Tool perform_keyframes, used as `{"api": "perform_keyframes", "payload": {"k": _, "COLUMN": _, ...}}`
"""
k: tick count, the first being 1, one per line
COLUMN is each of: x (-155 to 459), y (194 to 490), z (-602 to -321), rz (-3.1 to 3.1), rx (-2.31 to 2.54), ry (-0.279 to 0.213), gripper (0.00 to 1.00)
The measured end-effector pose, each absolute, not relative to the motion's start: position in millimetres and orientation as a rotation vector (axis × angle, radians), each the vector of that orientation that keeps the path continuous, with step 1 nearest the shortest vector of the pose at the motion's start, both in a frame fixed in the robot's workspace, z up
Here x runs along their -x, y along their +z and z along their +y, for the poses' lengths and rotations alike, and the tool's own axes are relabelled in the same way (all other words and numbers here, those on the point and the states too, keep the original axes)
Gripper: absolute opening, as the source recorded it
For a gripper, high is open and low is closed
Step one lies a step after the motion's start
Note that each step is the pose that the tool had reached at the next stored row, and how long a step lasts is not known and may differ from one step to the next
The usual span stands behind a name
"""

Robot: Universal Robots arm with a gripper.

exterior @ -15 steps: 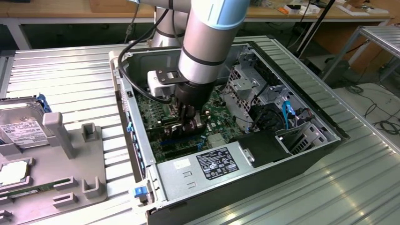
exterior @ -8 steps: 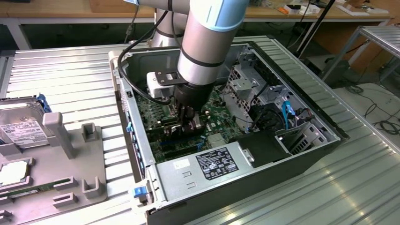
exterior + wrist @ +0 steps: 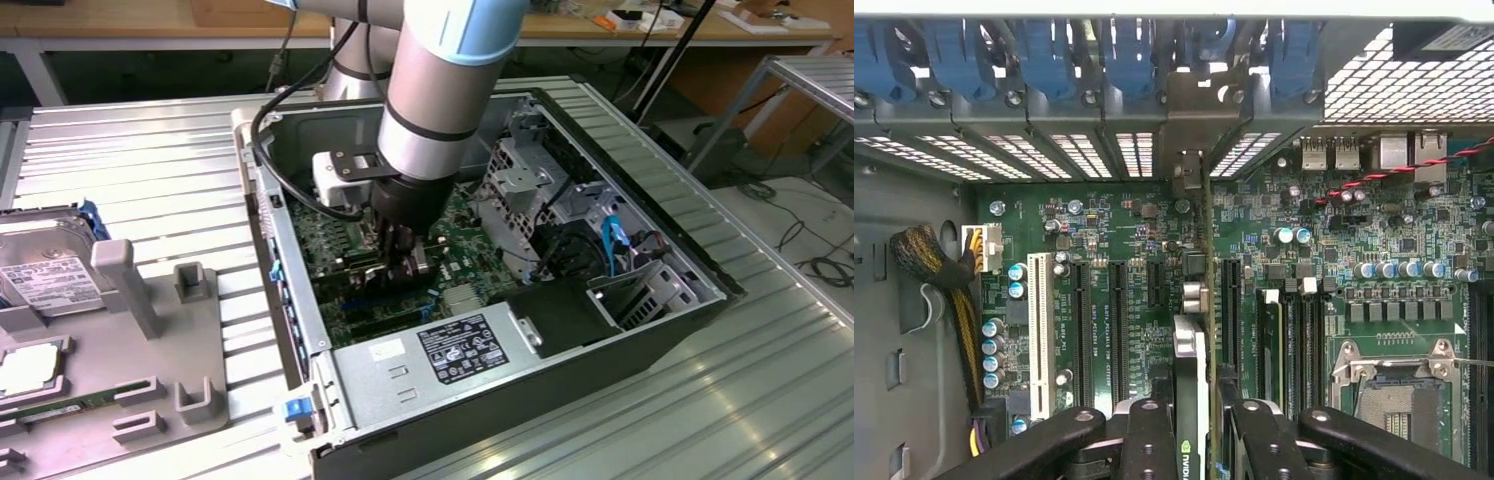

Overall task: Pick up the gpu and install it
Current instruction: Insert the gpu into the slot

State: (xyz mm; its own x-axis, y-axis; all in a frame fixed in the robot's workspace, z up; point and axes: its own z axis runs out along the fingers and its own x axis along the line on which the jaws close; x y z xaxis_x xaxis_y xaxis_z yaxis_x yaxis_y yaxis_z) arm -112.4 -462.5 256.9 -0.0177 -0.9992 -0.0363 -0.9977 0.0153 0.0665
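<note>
The gpu (image 3: 1189, 395) stands edge-on in the wrist view, a thin dark card with a green logo on its near end. Its silver bracket (image 3: 1189, 170) reaches up to the slot openings in the case's rear wall. My gripper (image 3: 1194, 425) is shut on the card, with one black finger (image 3: 1149, 440) on each side. The card hangs low over the green motherboard (image 3: 1104, 230), in line with the black expansion slots (image 3: 1118, 330); I cannot tell whether it touches a slot. In the exterior view my gripper (image 3: 400, 262) reaches down inside the open computer case (image 3: 667, 270) with the gpu (image 3: 418, 262) between its fingers.
A white slot (image 3: 1040, 330), memory slots (image 3: 1294, 340) and the CPU socket (image 3: 1399, 390) flank the card. A cable bundle (image 3: 949, 280) lies at the board's edge. The power supply (image 3: 441, 350) and drive cage (image 3: 534, 190) crowd the case. A grey fixture (image 3: 147, 300) holds a hard drive (image 3: 40, 270).
</note>
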Motion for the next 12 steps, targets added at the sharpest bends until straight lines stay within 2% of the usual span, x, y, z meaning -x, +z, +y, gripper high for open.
{"api": "perform_keyframes", "payload": {"k": 12, "x": 112.4, "y": 251.0, "z": -462.5, "rz": -2.224, "rx": -2.187, "ry": -0.114, "gripper": 0.27}}
